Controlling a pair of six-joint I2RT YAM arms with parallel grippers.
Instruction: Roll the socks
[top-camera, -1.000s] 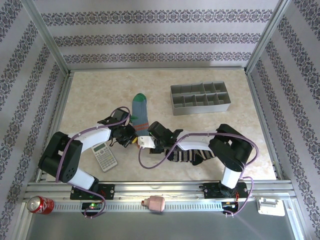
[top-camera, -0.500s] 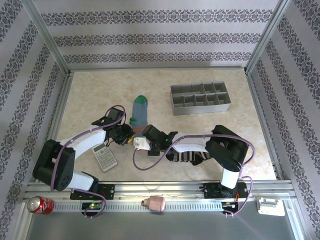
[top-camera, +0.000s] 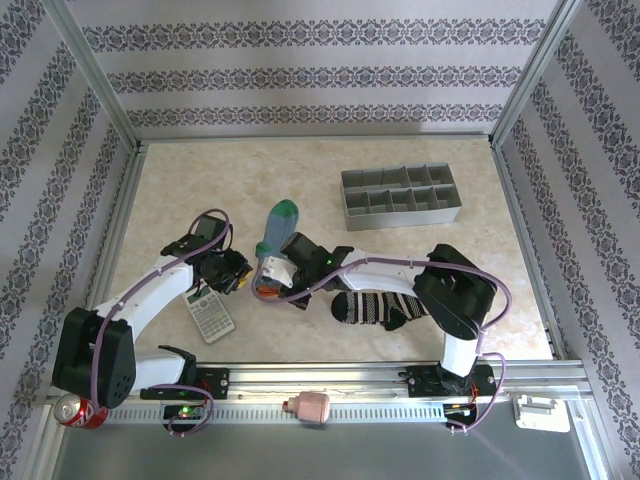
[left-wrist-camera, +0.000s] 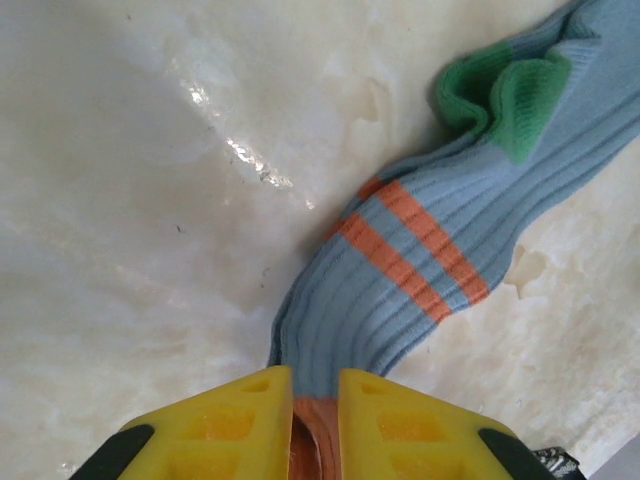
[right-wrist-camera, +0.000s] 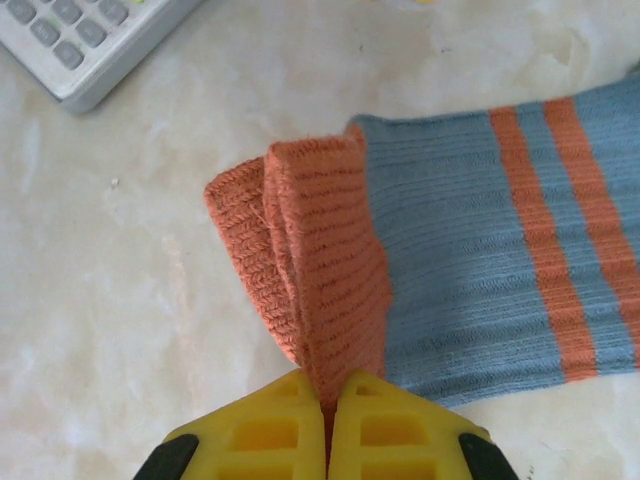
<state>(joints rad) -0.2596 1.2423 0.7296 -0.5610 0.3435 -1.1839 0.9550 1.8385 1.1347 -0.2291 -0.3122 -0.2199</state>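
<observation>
Top external view: two socks lie on the table (top-camera: 180, 200). The blue-grey sock (top-camera: 274, 240) has its long axis running from the far side to the near side, tilted a little. Its green toe points away from the arm bases and its orange cuff sits at the near end. The striped sock (top-camera: 378, 307) lies crosswise to the right, well apart from the first and partly under the right arm. The left gripper (top-camera: 238, 279) and right gripper (top-camera: 270, 281) meet at the cuff from either side. One calculator (top-camera: 210, 314) lies just beside the left gripper on its near side. One divided tray (top-camera: 400, 197) stands far right and one red can (top-camera: 75, 410) sits at the near left corner.

Left wrist view: the sock stretches up and right from the yellow fingers (left-wrist-camera: 230, 420) to the folded green heel, crossed by two orange stripes. The pincer is nearly closed, with orange fabric in the narrow gap.

Right wrist view: the fingers (right-wrist-camera: 385, 425) are pressed together on a fold of the orange cuff. The sock body runs off to the right, and a corner of the calculator shows at top left.
</observation>
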